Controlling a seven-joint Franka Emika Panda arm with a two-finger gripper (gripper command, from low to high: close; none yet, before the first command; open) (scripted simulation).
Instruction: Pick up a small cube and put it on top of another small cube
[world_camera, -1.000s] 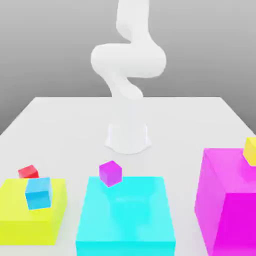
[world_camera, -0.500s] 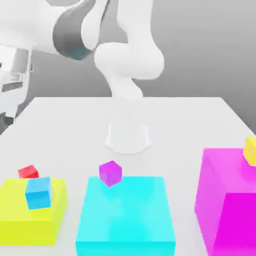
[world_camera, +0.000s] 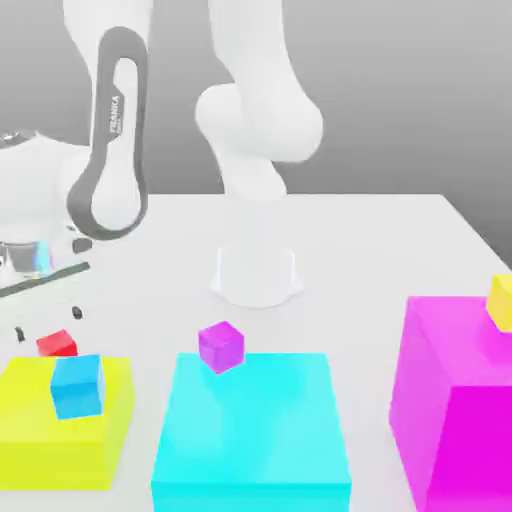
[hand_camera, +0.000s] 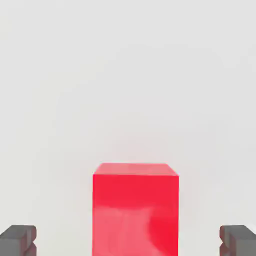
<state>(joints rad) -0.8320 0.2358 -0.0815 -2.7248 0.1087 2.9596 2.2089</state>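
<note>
We look over a flat white table under a plain grey backdrop, a simulator's render. The small plain red cube sits on the table near the exterior view's left edge, just behind the low yellow block. In the hand view we see the same red cube straight ahead on the white surface, between the two dark grey fingertips, which stand wide apart with clear space on either side of it; the gripper is released and grasps nothing. In the exterior view the hand hangs just above and behind the red cube at the left edge, with two small dark finger tips showing above the table.

The small purple-magenta cube rests at the back edge of the broad cyan block, tilted a little, well apart from the red cube. On the yellow block a small blue cube lies, also slightly tilted, just in front of the red cube. At the exterior view's right stands a large magenta block, and on its far top edge sits a small yellow cube. The white arm rises from its round base behind the cyan block and bends over toward the left, its grey-banded link reaching down.
</note>
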